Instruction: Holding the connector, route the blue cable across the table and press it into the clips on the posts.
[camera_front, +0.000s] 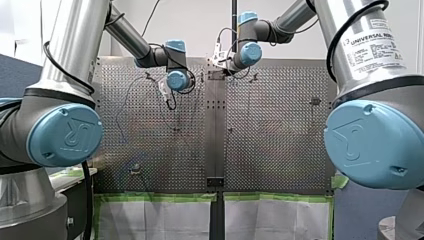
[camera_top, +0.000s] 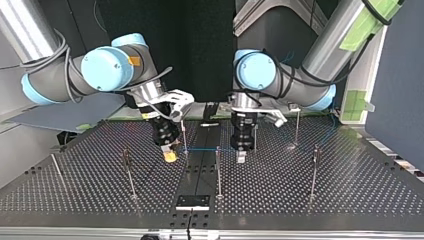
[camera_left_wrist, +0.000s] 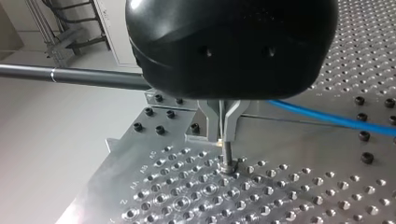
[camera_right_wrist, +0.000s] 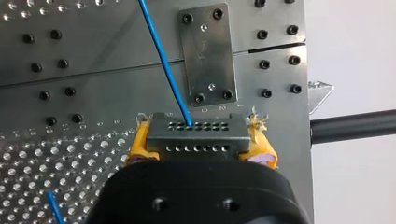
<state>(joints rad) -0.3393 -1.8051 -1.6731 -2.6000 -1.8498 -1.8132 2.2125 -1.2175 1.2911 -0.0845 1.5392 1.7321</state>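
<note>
Your right gripper (camera_right_wrist: 200, 140) clamps the connector (camera_right_wrist: 196, 133) between its yellow pads (camera_right_wrist: 140, 142), with the cable (camera_right_wrist: 163, 60) leaving ahead. Your left gripper (camera_left_wrist: 223, 135) has its fingers (camera_left_wrist: 231, 116) almost together on the cable, a post (camera_left_wrist: 227, 156) under their tips.

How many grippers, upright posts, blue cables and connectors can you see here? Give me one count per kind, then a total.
Grippers: 2, my right gripper and my left gripper
Upright posts, as far as the top view shows: 7
Blue cable: 1
Connector, clamped in my right gripper: 1
Total: 11
</note>
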